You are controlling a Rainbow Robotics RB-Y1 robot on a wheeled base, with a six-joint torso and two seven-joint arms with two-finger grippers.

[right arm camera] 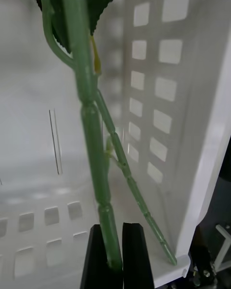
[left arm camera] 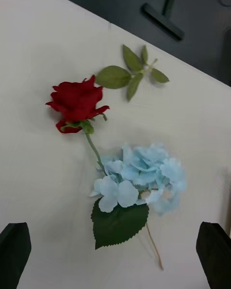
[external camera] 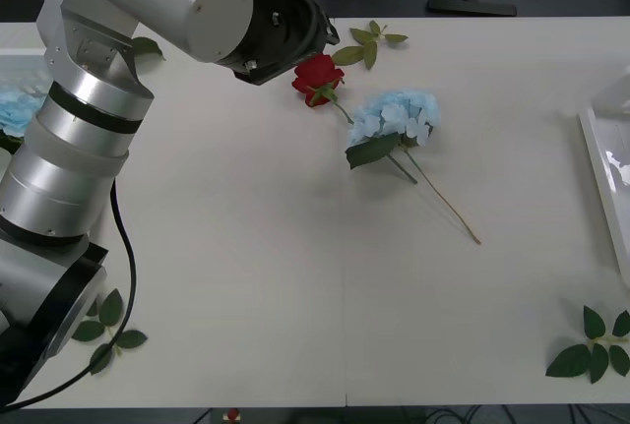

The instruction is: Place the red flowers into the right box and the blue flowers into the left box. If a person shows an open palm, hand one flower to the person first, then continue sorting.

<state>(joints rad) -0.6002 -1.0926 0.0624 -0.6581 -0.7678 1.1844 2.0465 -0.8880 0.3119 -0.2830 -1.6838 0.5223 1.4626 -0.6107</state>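
Two arms are working at once, and the relation that matters most is the left one: its gripper [left arm camera: 115,250] is hovering with fingers spread wide above the table [external camera: 246,276], with the blue flower [left arm camera: 142,180] and the red flower [left arm camera: 77,101] lying directly ahead of it, heads close together, the rose stem running under the blue cluster. In the front view both stems are slanting from the far middle toward the near right, so a grasp looks like it needs the fingers set across that line. The left arm is plainly the nearer one to this pair. The right gripper [right arm camera: 115,255] is releasing a green stem [right arm camera: 86,106] inside the right box [right arm camera: 168,101] by my reading; a second stem is lying beside it against the slotted wall. The left box [external camera: 15,60] is holding one blue cluster already. A loose leaf sprig is sitting near the rose.
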